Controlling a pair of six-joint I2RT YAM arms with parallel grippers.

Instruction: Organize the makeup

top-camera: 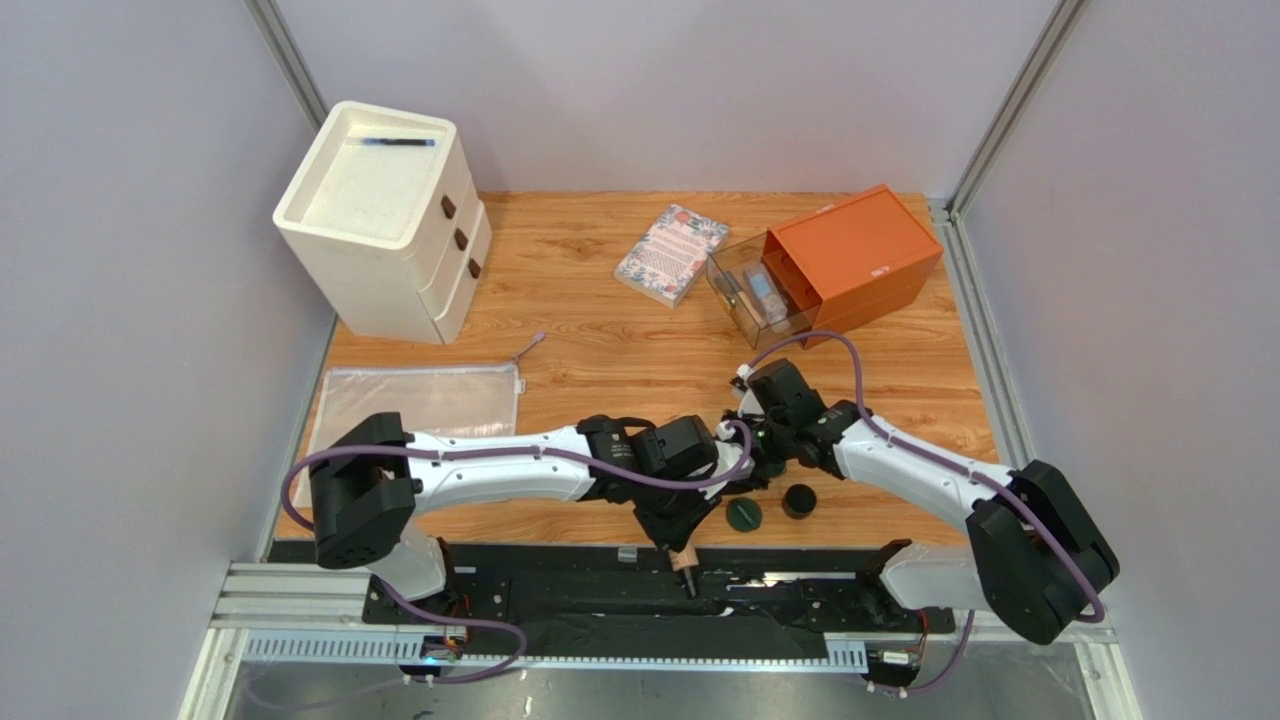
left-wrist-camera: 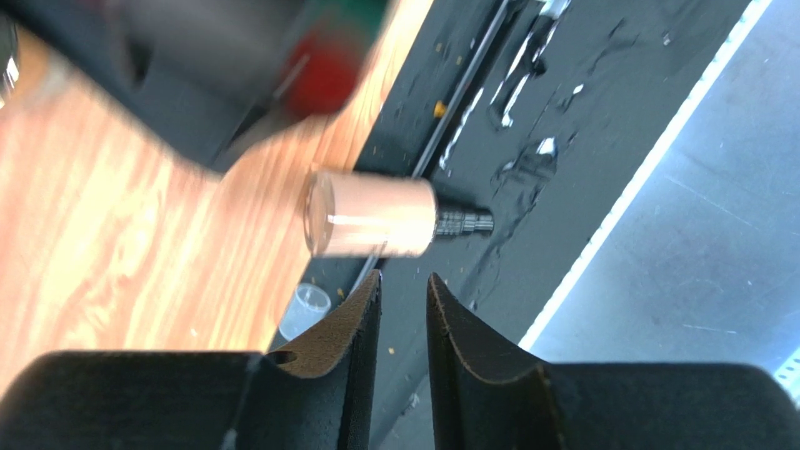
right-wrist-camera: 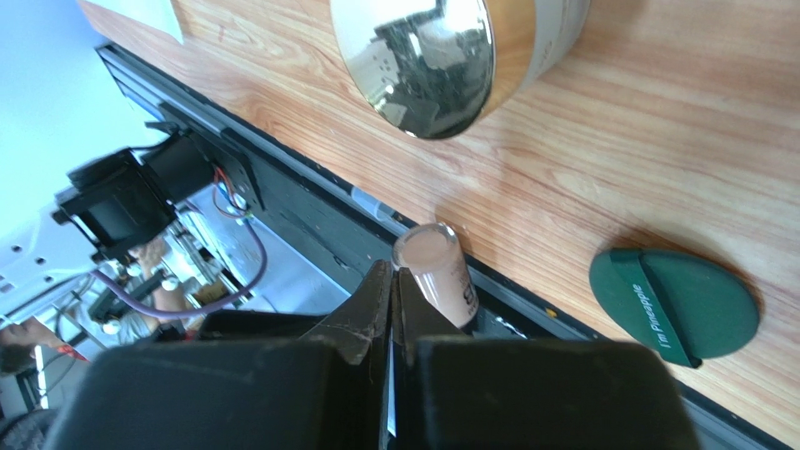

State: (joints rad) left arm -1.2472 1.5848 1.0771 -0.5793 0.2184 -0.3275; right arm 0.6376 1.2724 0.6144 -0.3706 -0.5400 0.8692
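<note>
A pinkish tube (left-wrist-camera: pixel 371 214) lies on its side at the table's near edge, half over the black rail (top-camera: pixel 601 578), its dark threaded end (left-wrist-camera: pixel 465 222) pointing outward. My left gripper (left-wrist-camera: pixel 404 281) hovers just short of it, open by a narrow gap with nothing between the fingers. The same tube (right-wrist-camera: pixel 437 272) lies right beside my right gripper (right-wrist-camera: pixel 392 272), which is shut and empty. A gold-rimmed round compact (right-wrist-camera: pixel 441 56) and a flat dark-green disc (right-wrist-camera: pixel 674 302) rest on the wood. From above I see the disc (top-camera: pixel 742 513) next to a small black jar (top-camera: pixel 798 500).
An orange box (top-camera: pixel 860 255) with a clear drawer (top-camera: pixel 751 293) stands back right, a floral booklet (top-camera: pixel 672 252) beside it. A white drawer unit (top-camera: pixel 383 210) with a black pen (top-camera: pixel 397 141) on top sits back left. A mesh pouch (top-camera: pixel 413 405) lies left. A small clear cap (left-wrist-camera: pixel 305 307) rests on the rail.
</note>
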